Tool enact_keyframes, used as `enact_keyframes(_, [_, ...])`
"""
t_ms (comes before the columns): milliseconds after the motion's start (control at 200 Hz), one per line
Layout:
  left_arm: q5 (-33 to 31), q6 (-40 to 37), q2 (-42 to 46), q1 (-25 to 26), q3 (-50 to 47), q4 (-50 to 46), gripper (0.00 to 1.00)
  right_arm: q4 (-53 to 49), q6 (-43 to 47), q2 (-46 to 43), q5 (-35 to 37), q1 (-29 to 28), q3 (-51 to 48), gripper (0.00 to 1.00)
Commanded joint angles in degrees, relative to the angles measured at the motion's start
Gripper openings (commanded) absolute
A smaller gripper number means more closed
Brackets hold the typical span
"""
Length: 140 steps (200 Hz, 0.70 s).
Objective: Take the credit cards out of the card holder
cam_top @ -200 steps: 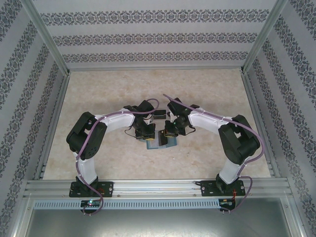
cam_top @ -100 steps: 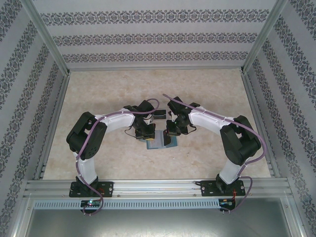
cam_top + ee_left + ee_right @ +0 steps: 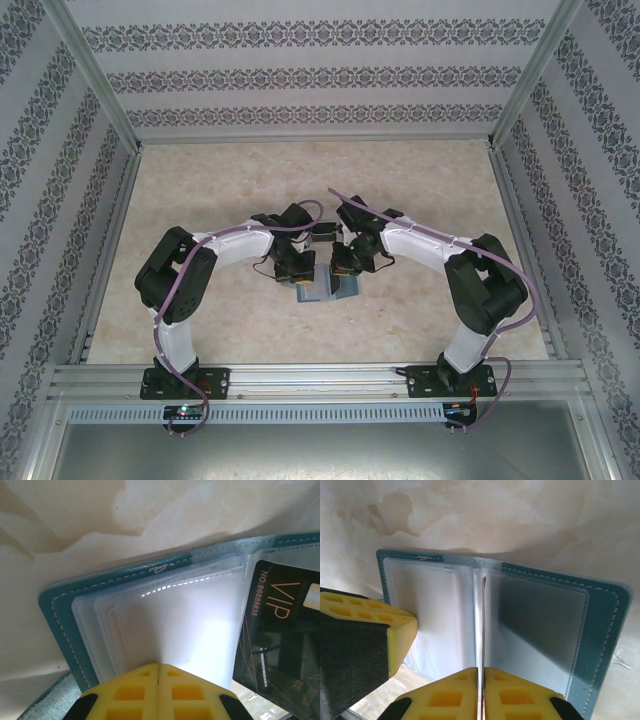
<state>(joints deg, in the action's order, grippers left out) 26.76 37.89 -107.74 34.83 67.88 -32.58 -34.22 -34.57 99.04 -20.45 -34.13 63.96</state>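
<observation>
Card [image 3: 280, 630] reads "VIP NO.8888835"; left end effector [image 3: 158, 670] closed, right end effector [image 3: 482, 672] pinching card holder [image 3: 606, 630].

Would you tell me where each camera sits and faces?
Top external: above, behind the bases, looking down at the table; left arm, right arm show.
Left wrist: on left end effector, facing the card holder; own fingers show.
Right wrist: on right end effector, facing the card holder; own fingers show.
All share the card holder.

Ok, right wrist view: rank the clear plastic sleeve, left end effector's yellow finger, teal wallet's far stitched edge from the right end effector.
1. Upright clear plastic sleeve, centre, pinched by right end effector.
2. Yellow finger of left end effector, left.
3. Teal wallet's far stitched edge, top.
</observation>
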Motion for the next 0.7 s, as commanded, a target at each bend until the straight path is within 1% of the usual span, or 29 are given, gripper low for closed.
enact_keyframes(0, [-1.62,-0.63,-2.76,0.94,-0.72,-2.79,0.04,-0.60,-1.17,-0.85,0.21,-0.84,-1.01,0.14])
enact_keyframes(130, [-1.45,-0.65,-2.74,1.01,-0.65,-2.67,0.04,-1.07,-1.33,-1.39,0.96,-1.03,-1.24,0.13])
enact_keyframes(450, [-3.36,-0.36,-0.83,0.94,-0.80,-2.39,0.04,-1.99,-0.78,-2.40,3.21,-1.19,-0.55,0.07])
enact_keyframes(694, [-5.66,0.26,3.27,0.86,-1.41,0.12,0.04,-2.95,1.11,-3.32,4.44,-0.72,0.87,0.05])
